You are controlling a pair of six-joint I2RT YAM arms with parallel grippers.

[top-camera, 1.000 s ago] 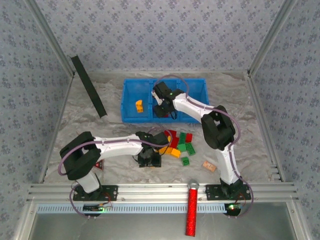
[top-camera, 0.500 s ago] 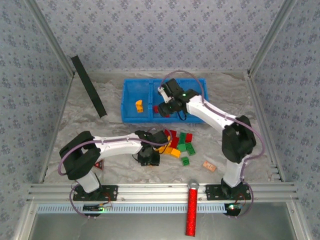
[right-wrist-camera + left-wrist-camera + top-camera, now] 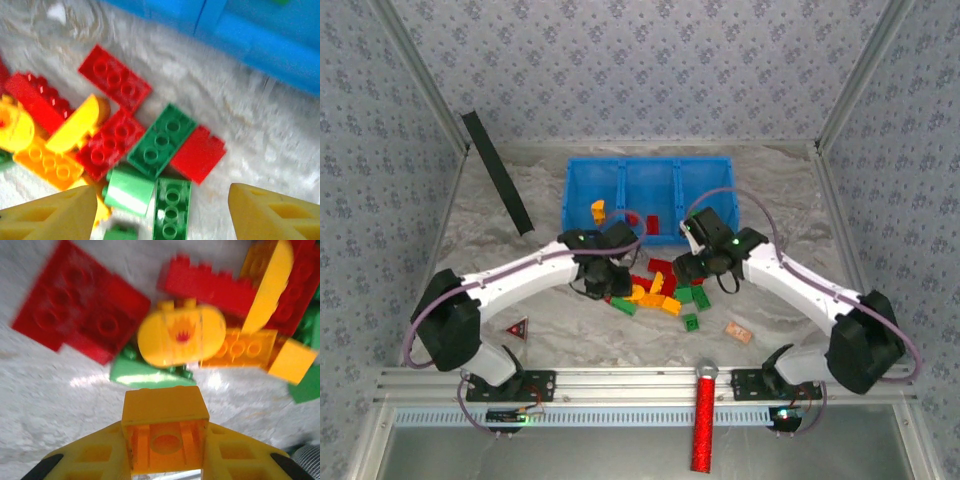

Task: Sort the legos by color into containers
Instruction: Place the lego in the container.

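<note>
We see the blue bin (image 3: 705, 185) at the back, the lego pile (image 3: 660, 290) just before it, and bare table (image 3: 580, 340) around. Our left gripper (image 3: 166, 440), low over the pile, pinches an orange brick (image 3: 165, 410); our right gripper (image 3: 162, 192) hangs there too, fingers wide apart.

The top view is lit brightly and evenly, with faint shadows. In both wrist views the legos (image 3: 80, 315) are mostly clear, with only slight blur in places.
</note>
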